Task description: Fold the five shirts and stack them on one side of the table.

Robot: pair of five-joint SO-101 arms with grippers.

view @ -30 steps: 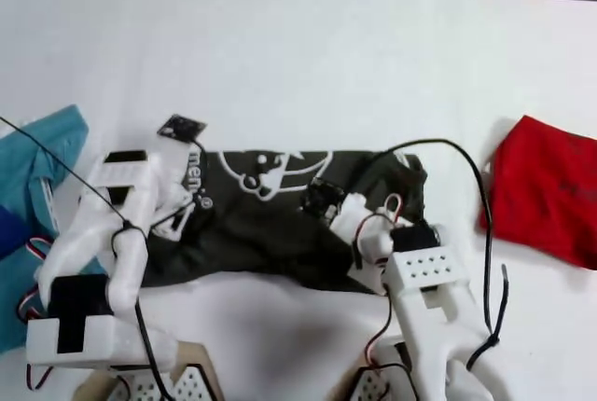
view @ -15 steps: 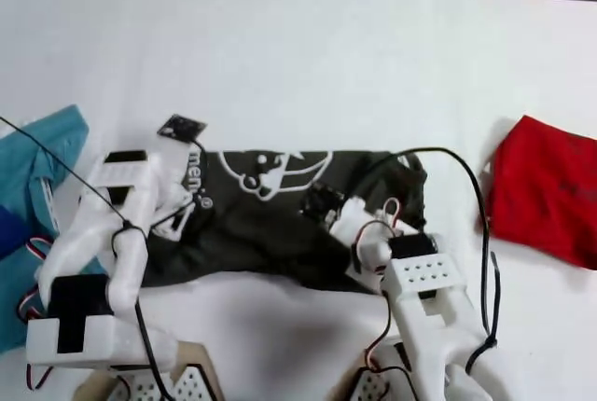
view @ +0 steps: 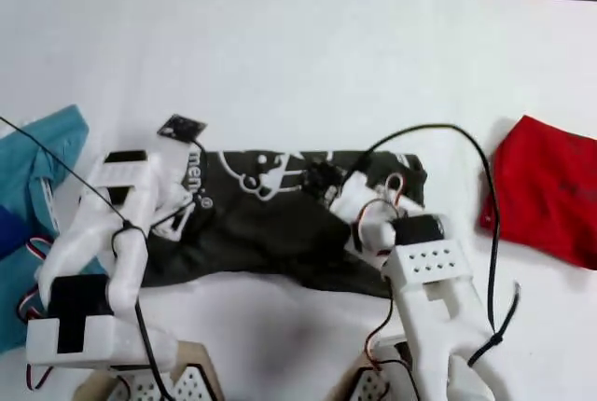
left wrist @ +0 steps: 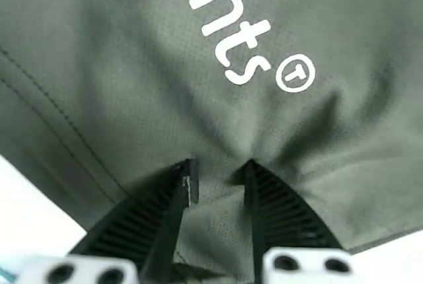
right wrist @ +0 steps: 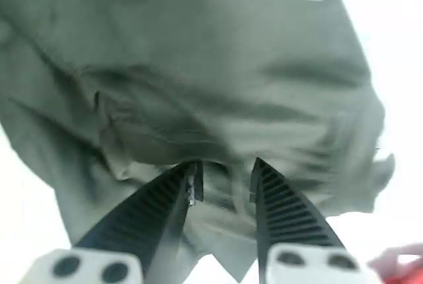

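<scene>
- Jaws: the left gripper [left wrist: 218, 177] is narrow and pinched on the black shirt [view: 261, 228]. The cloth puckers toward the tips, just beside the white lettering.
- The right gripper [right wrist: 223, 178] jaws are narrow too, with a fold of the same shirt between them. It looks like a hold, though I'm less sure of it than of the left.
- The black shirt lies across the near middle of the table [view: 298, 56], stretched left to right and rumpled. Its white print faces up along the far edge.
- The left arm is over the shirt's left end. The right arm is over the right part, short of the right edge.
- The red shirt [view: 546, 191] sits at the right, bunched or folded, well apart from the black one.
- The blue shirt [view: 37, 172] is at the left edge, beside the left arm.
- Handling, as a judgement: light, soft and limp, with no stiffness. It will sag and crease between the two holds. The thin knit can slide out of a shallow pinch. It is not fragile.
- Where to grab, as a judgement: on the hem or side edges, both holds on the same edge and deep enough to bite. Matched ends should bring the fold over level, while a mid-panel pinch only drags a ridge.
- Step, as a judgement: the black shirt is mid-fold and not yet stacked.
</scene>
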